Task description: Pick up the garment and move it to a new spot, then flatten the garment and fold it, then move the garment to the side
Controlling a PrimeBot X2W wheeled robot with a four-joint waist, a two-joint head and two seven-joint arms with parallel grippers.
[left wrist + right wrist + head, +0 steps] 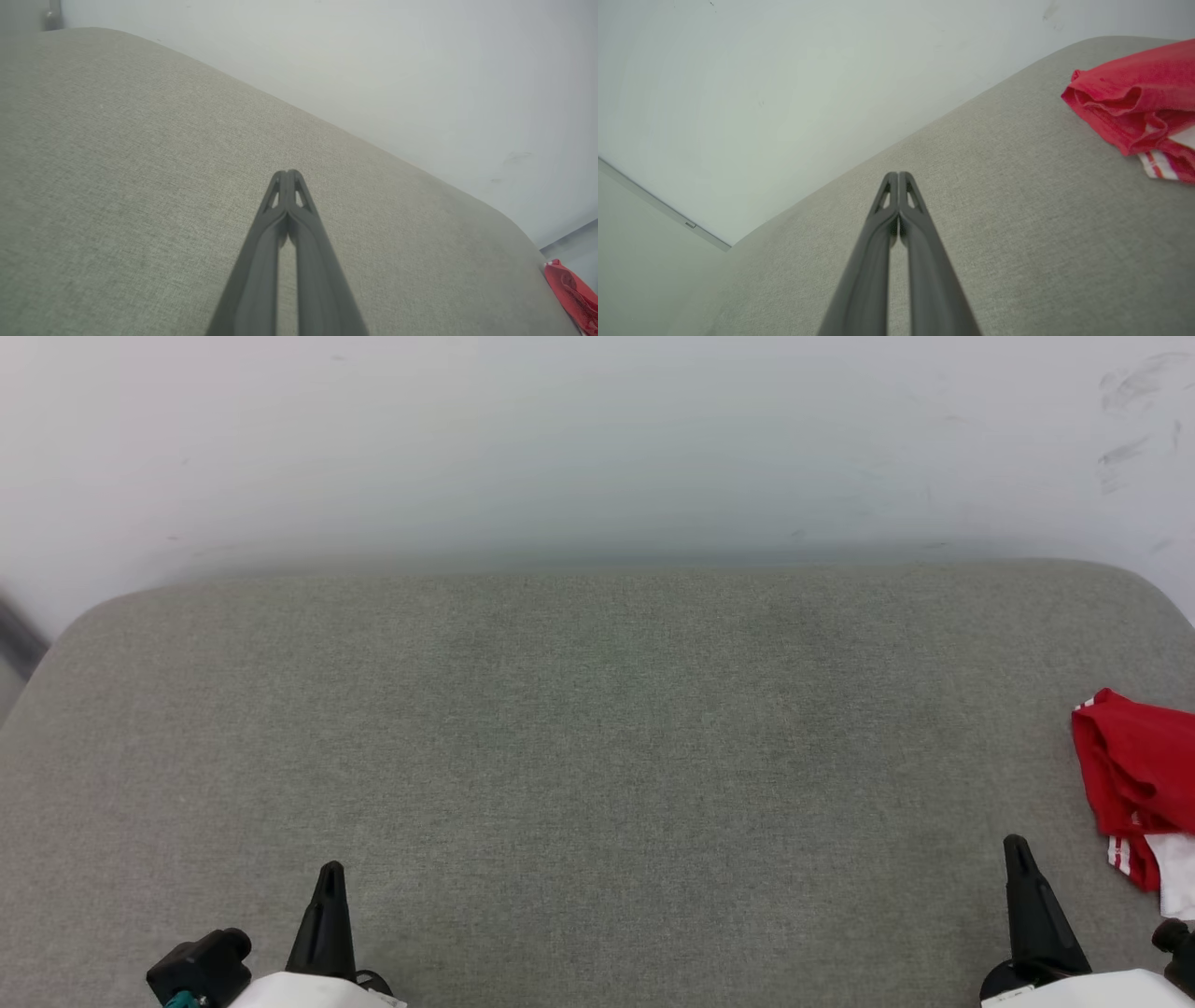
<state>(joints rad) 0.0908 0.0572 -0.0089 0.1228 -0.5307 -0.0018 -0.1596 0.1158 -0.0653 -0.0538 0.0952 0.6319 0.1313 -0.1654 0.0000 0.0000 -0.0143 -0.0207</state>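
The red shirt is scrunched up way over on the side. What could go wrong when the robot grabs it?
1. The garment lies near the right edge of the grey cushion, partly out of the head view; a grab might push it off.
2. The right gripper is shut; unopened, it would only poke the fabric.
3. Bunched folds may get pinched together.

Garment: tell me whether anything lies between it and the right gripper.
Nothing visible does. The garment lies crumpled at the right edge of the cushion, and bare grey fabric is all that separates it from the shut right gripper.
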